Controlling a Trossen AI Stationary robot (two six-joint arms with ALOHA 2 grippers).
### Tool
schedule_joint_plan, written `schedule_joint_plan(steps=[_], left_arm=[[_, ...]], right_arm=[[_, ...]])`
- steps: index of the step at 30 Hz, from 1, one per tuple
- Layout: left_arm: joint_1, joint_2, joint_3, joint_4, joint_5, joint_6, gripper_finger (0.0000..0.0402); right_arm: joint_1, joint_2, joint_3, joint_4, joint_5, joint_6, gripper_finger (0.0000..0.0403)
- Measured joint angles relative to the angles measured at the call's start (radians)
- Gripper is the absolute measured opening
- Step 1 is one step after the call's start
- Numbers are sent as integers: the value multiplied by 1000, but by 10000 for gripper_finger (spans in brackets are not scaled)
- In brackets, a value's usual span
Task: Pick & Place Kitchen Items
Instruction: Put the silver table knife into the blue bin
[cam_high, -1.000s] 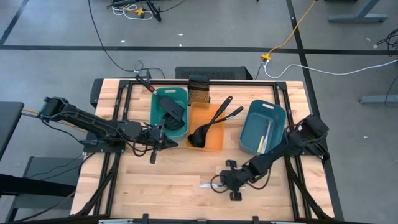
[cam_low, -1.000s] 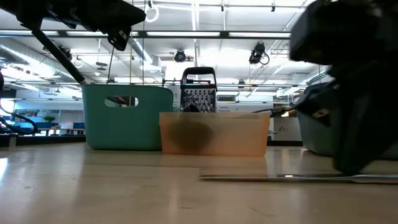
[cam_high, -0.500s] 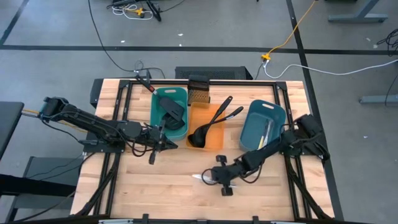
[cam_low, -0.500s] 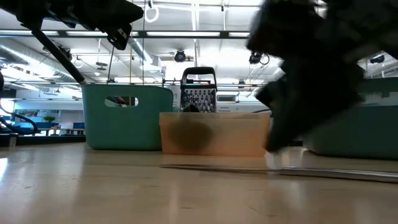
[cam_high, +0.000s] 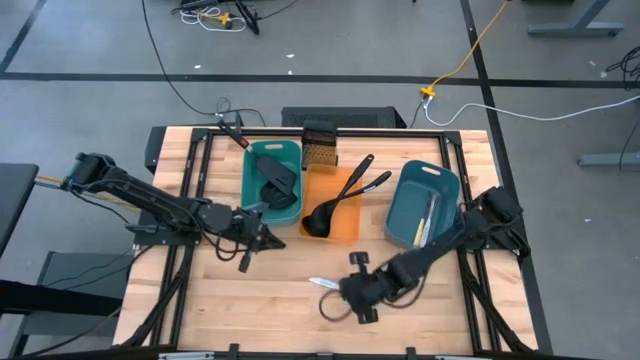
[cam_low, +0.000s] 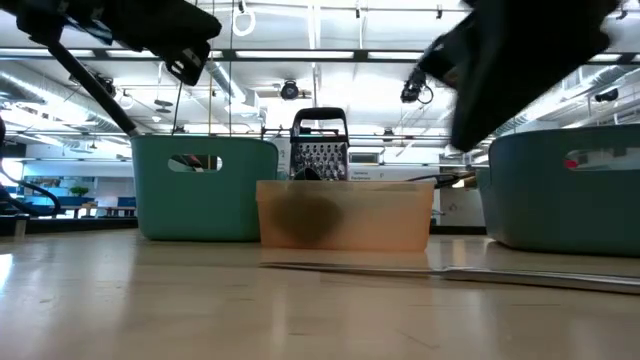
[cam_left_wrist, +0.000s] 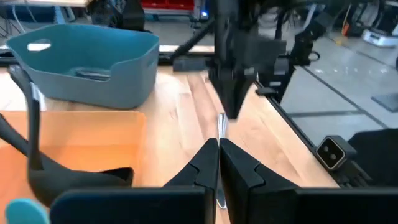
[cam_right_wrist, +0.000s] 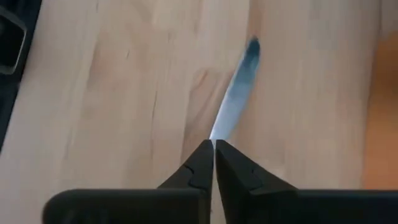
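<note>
A silvery table knife (cam_high: 322, 284) lies flat on the wood near the table's front; it also shows in the low view (cam_low: 350, 266). My right gripper (cam_high: 343, 289) is shut above the knife, clear of it, its fingers pointing mostly down. The blade (cam_right_wrist: 239, 93) runs out ahead of the tips. My left gripper (cam_high: 270, 241) is shut and empty, well above the table by the orange tray's near left corner. Two black ladles (cam_high: 325, 215) lie in the orange tray (cam_high: 345, 232), with their handles over its far rim. A black-headed spatula (cam_high: 277, 178) lies in the teal tray (cam_high: 252, 185). My right gripper's shut fingertips (cam_right_wrist: 205, 163) stand over the blade's near end (cam_right_wrist: 217, 132) in the wrist view, coming slanting from the table's right. The fingers hide the handle. In the low view the knife lies flat on the table with the arm's dark bulk above it. The fingers do not pinch it.
A blue tray (cam_high: 405, 190) at the right holds pale cutlery (cam_high: 428, 215). A small dark mesh box (cam_high: 320, 145) stands behind the orange tray. Bare wood lies in front of the trays. Black frame rails run along both table sides.
My right gripper has gone toward the table's left and far edges, and the knife has slid along the table with it. In the last half second the knife has stayed put, while the gripper's bulk has risen in the low view. My left gripper has shifted slightly toward the table's front.
</note>
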Motion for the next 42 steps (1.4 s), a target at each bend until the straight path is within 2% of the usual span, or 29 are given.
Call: schedule_joint_plan(steps=[3,6,12,17,23,27,31,42], left_arm=[[-24,95,61,8,-3,30,18],[-40,223,137,-27,8,51,18],[-44,491,338,-188,19,55,18],[-45,669,496,-268,54,77,18],[-44,778,598,-285,60,117,18],[-41,792,607,-280,60,119,18],[-42,792,607,-277,60,119,18],[-42,792,607,-282,60,114,18]], right_arm=[[44,-1,38,-106,17,96,54],[85,-1,42,-150,10,200,96],[136,-1,26,-152,-82,403,185],[175,-1,-5,-122,-46,507,229],[186,-1,-87,-39,15,565,237],[186,-1,-177,57,2,592,235],[186,0,-233,62,16,641,235],[158,1,-238,81,89,558,232]])
